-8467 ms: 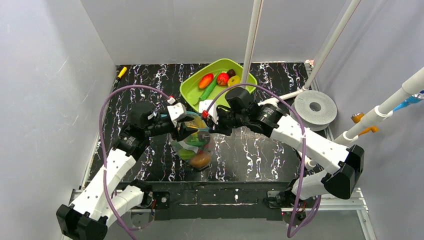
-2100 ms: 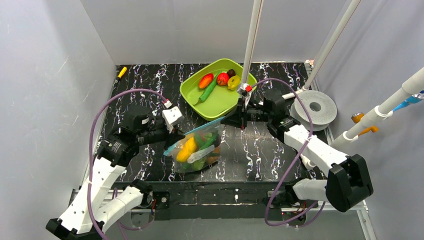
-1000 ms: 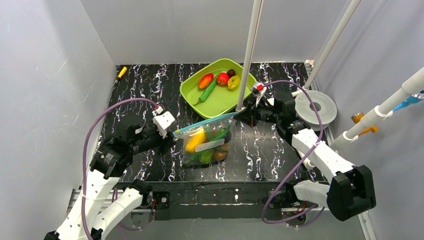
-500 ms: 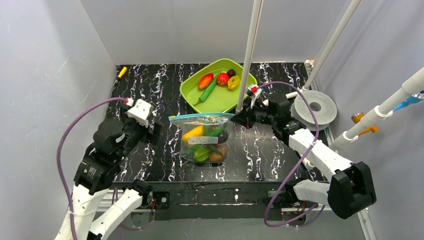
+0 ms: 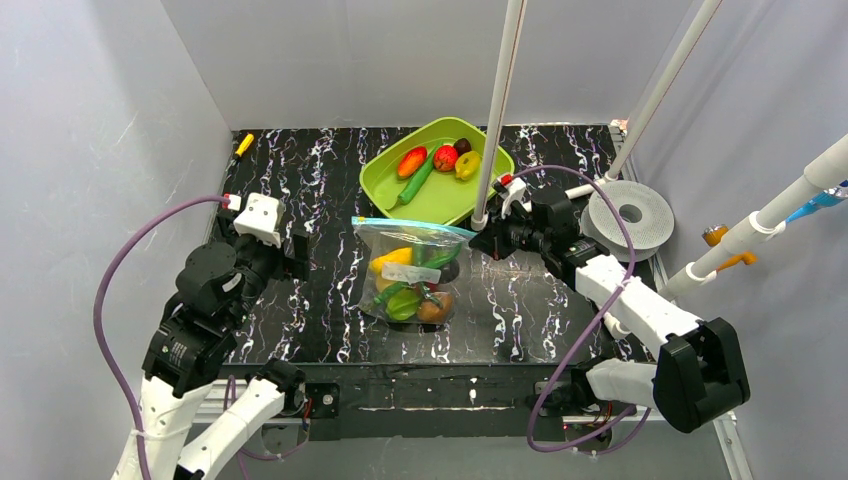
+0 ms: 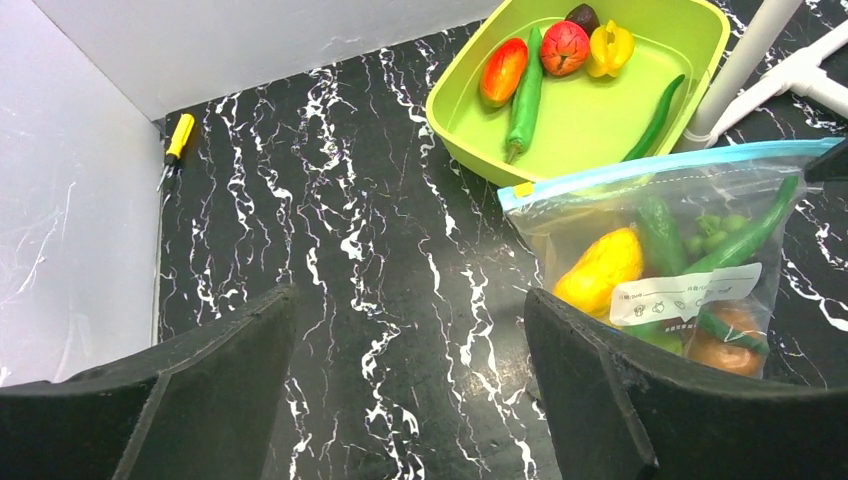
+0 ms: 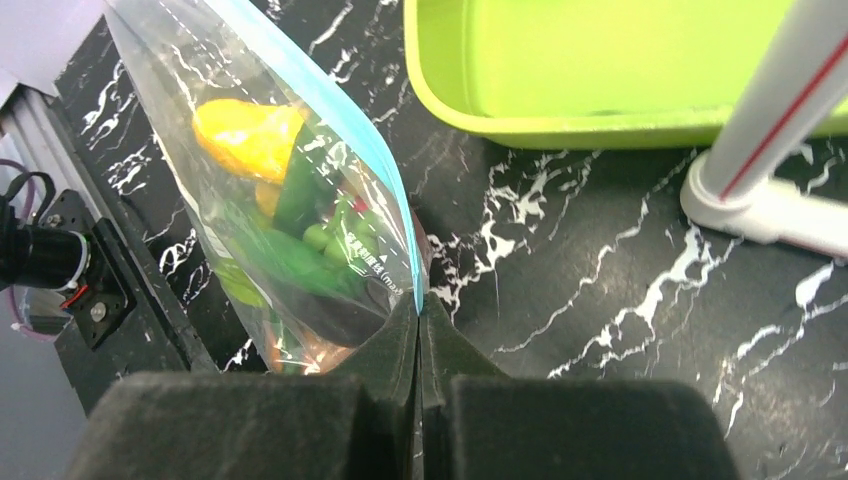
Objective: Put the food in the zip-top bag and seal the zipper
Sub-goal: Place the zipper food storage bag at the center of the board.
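Observation:
The zip-top bag (image 5: 415, 275) stands in the middle of the table with food inside: a yellow piece (image 5: 392, 262), green ones and a brown one (image 5: 434, 309). Its blue-teal zipper (image 5: 410, 225) runs along the top edge. My right gripper (image 5: 478, 240) is shut on the zipper's right end (image 7: 418, 300). My left gripper (image 5: 296, 252) is open and empty, left of the bag and apart from it; in the left wrist view the left gripper (image 6: 410, 330) frames bare table, with the bag (image 6: 680, 240) to the right. More food (image 5: 445, 158) lies in the lime-green tray (image 5: 440, 205).
A white pole (image 5: 495, 120) stands on a base just behind the bag, close to my right gripper. A yellow screwdriver (image 5: 244, 144) lies at the back left. A grey disc (image 5: 630, 215) sits at the right edge. Grey walls close in both sides.
My left gripper opened, let go of the bag's left end and drew back to the left. The bag stands on the table, its right end held by the right gripper.

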